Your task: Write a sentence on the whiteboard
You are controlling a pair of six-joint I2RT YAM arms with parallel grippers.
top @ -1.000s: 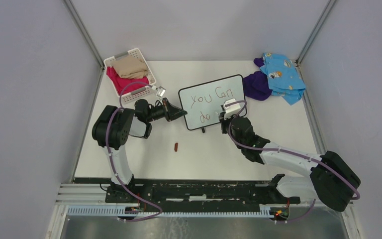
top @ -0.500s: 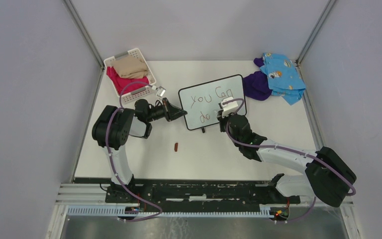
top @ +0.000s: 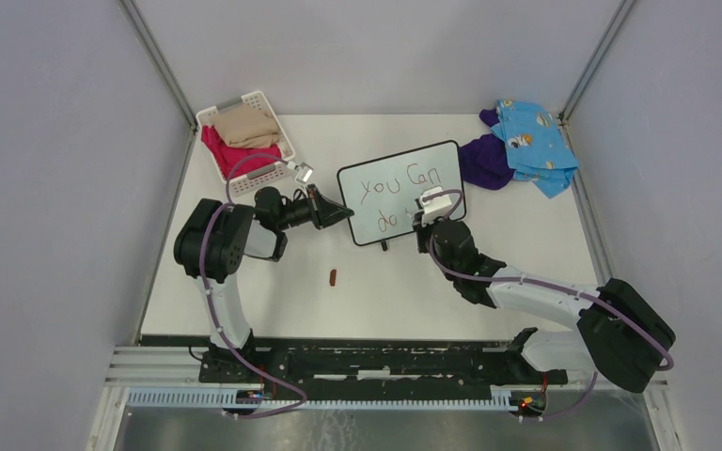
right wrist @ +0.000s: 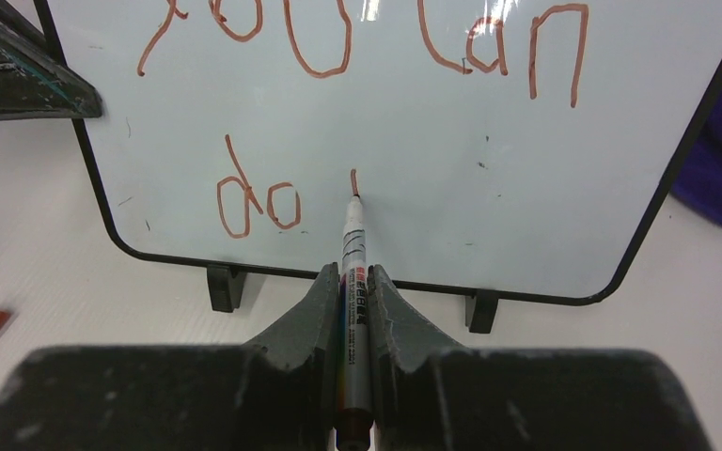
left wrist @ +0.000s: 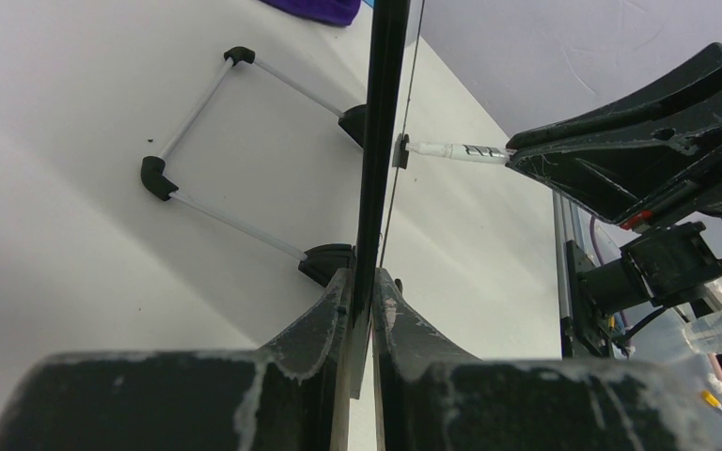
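Roughly two-thirds done, judging by the whiteboard (top: 400, 193): shows "you can" on the top line and "do" beneath as the sentence (right wrist: 357, 38) in thin reddish-brown ink, plus one short upright stroke started just after "do". Leaves, by that reckoning, the last word to write, and perhaps recapping afterwards. Stands near the middle of the table (top: 414, 301), tilted back on its wire stand. Gripped along its left edge by the left gripper (left wrist: 365, 282), fingers drawn nearly together with only the thin black frame between them. Pinched in the right gripper (right wrist: 354, 274): the marker (right wrist: 353, 235), fingers narrow around the barrel, tip touching the board at the bottom of that short stroke. Counting up: one whiteboard, one marker, two arms. Three finished words and one lone stroke. Two black feet (right wrist: 226, 287) under the board's lower edge in the right wrist view. One small reddish-brown piece, likely the cap (top: 334, 276), loose on the table in front of the board and apart from both grippers. One white basket (top: 261, 178) at the far left with two items inside, a tan garment (top: 244, 124) over a red garment (top: 226, 150). Two cloths at the far right, a purple cloth (top: 484, 160) just beside the board's right edge and a blue patterned cloth (top: 531, 141) partly over it.
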